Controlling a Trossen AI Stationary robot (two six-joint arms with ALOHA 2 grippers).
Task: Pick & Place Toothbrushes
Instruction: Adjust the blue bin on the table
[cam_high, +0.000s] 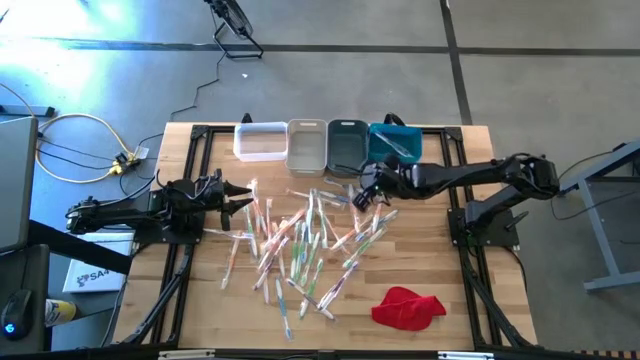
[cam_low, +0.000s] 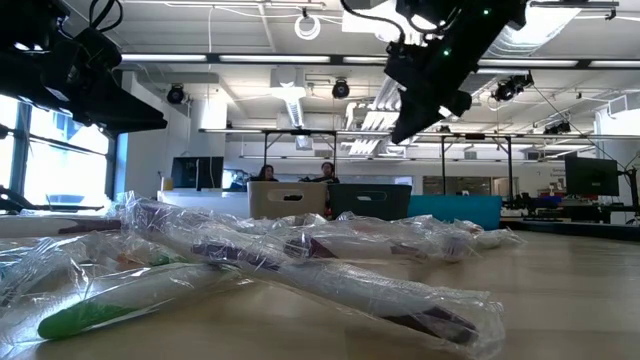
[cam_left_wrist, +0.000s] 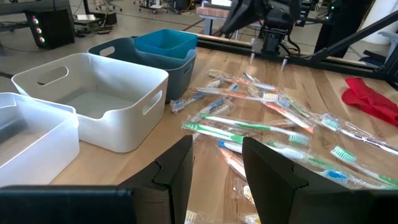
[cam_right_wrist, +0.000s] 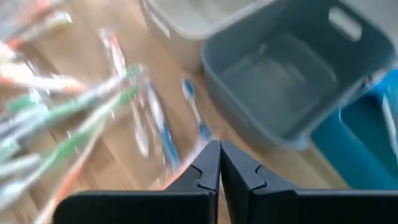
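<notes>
Right jaws (cam_right_wrist: 219, 163) pressed together, seemingly empty, above toothbrushes (cam_high: 300, 235) at pile's 1 o'clock; left jaws (cam_left_wrist: 217, 168) spread, waiting at 9.

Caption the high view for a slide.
Right gripper shut above scattered toothbrushes near four bins; left gripper open alongside.

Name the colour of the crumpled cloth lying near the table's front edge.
Red; the cloth shows best in the high view.

Wooden table (cam_high: 200, 300), toothbrushes (cam_high: 300, 240), bins (cam_high: 305, 145), cloth (cam_high: 408, 307)
</notes>
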